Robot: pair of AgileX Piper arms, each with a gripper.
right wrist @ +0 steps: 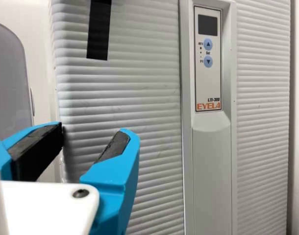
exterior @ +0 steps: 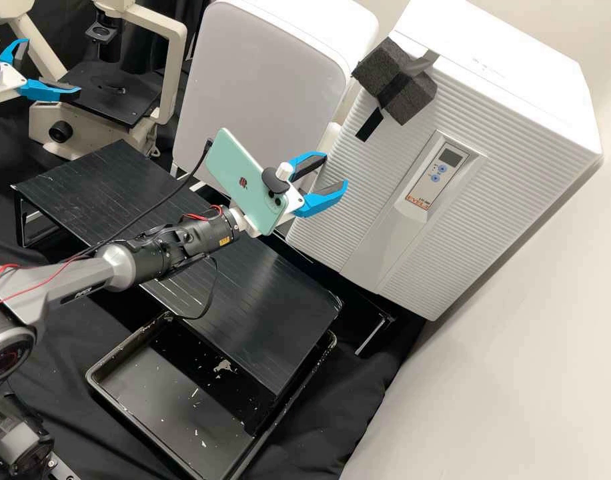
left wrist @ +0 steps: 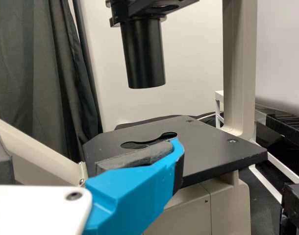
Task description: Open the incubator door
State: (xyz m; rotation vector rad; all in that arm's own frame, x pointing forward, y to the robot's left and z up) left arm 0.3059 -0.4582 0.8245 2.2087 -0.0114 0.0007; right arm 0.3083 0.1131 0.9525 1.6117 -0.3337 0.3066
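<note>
Right gripper (exterior: 335, 172) sits spread at the hinge-free-looking side edge of the incubator (exterior: 519, 73) door (exterior: 359, 187), tip contact can't be confirmed, and a mint phone (exterior: 242, 173) hides part of its mount; left gripper (exterior: 50, 67) is also spread, clipped by the high view's edge, near the microscope stage (exterior: 109, 100). Door is white, finely ribbed, rounded at the edge, with a coarse dark foam block (exterior: 412, 100) at its top, black tape (exterior: 369, 125) and a smooth control panel (exterior: 428, 177), and looks closed.
</note>
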